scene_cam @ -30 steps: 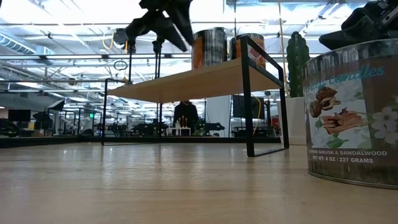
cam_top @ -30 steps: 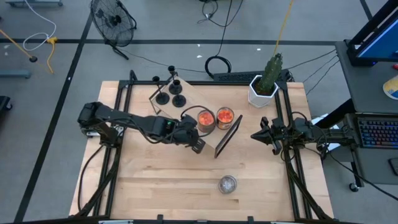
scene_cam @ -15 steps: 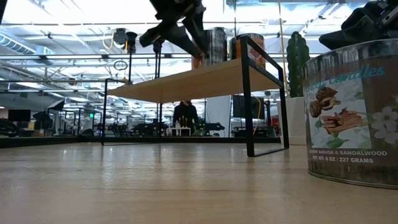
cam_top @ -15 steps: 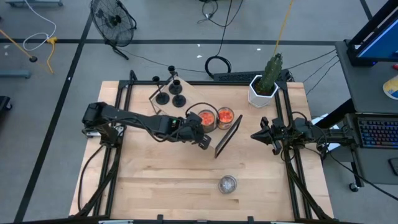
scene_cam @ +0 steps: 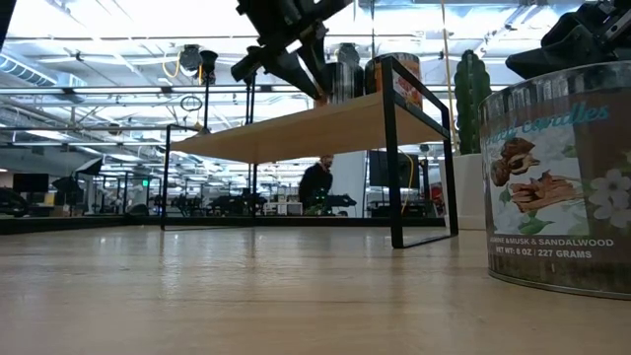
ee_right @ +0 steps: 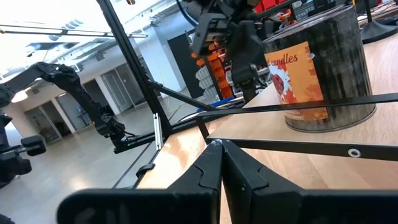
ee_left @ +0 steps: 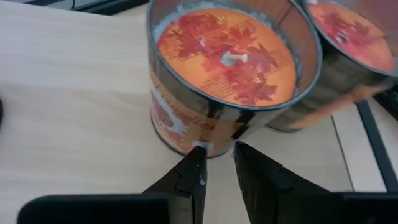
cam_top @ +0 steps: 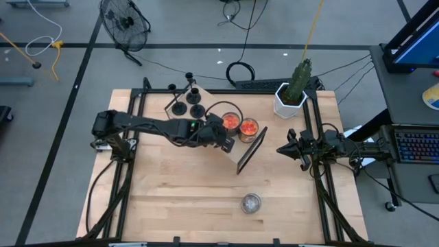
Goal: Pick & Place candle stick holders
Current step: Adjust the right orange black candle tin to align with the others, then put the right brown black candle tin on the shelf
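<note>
The left arm stretches across the middle, its left gripper [cam_top: 223, 134] nearly closed, only a narrow gap between the fingertips [ee_left: 200, 163]. The right arm waits at the right side, right gripper [cam_top: 281, 148] pressed closed.

Robotics lab, open-plan hall. Wooden table [cam_top: 171, 199] on grey floor, loose cables [cam_top: 240, 68] at 12 o'clock, floor fan [cam_top: 125, 22] at 11, more robot arms [ee_right: 68, 99] beyond.
</note>
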